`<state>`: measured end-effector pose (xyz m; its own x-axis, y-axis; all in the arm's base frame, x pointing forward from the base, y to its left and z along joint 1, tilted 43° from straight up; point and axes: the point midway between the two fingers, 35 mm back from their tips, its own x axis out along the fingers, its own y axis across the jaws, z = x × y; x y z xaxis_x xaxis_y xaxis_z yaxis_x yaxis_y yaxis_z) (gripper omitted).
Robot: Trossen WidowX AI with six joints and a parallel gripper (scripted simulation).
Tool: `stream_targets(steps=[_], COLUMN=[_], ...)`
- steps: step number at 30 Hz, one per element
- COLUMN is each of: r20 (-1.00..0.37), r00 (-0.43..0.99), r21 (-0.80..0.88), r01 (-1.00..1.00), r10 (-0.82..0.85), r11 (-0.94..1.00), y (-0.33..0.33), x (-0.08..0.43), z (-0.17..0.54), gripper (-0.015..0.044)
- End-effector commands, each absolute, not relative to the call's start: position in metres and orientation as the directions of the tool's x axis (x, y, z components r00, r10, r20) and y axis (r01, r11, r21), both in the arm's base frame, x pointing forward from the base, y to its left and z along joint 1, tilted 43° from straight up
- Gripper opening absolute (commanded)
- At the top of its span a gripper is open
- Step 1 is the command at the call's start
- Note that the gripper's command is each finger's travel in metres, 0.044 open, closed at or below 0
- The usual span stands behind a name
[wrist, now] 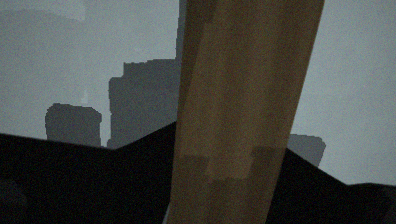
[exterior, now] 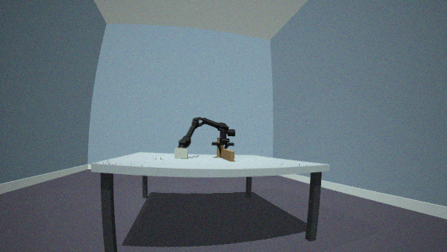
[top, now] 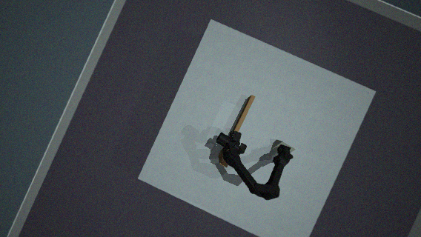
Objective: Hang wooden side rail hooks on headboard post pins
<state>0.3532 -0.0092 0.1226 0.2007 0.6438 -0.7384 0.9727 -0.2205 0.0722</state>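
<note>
The wooden side rail [top: 244, 112] [exterior: 228, 154] [wrist: 240, 90] stands on its narrow edge, its free end pointing away from the post. My gripper [top: 234, 136] [exterior: 221, 151] [wrist: 217, 132] is shut on the rail, with a black finger on each side of it in the wrist view. The headboard post [top: 222, 160] [exterior: 219, 144] stands upright at the other end of the rail, partly covered by the gripper and arm. The steel hooks, the slot and its pins are hidden or too small to make out. Whether the rail's free end touches the table is too small to tell.
The white table [top: 296, 81] [exterior: 130, 167] carries everything. The arm's base sits on a pale block [exterior: 181, 153], to the right of the post in the top view. The arm arches over from the base to the rail, and its shadow falls around the post.
</note>
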Motion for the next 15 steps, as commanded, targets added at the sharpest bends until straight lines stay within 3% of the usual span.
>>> stream_targets(steps=[1, 15], r20=[-0.734, -0.734], r00=[0.207, 0.207], r21=[0.076, 0.076], r01=[0.971, 0.971], r10=[0.647, 0.647], r11=[-0.225, -0.225], y=[-0.009, -0.0076], x=[0.354, 0.3545], z=[0.1232, 0.1216], gripper=[0.0, 0.0])
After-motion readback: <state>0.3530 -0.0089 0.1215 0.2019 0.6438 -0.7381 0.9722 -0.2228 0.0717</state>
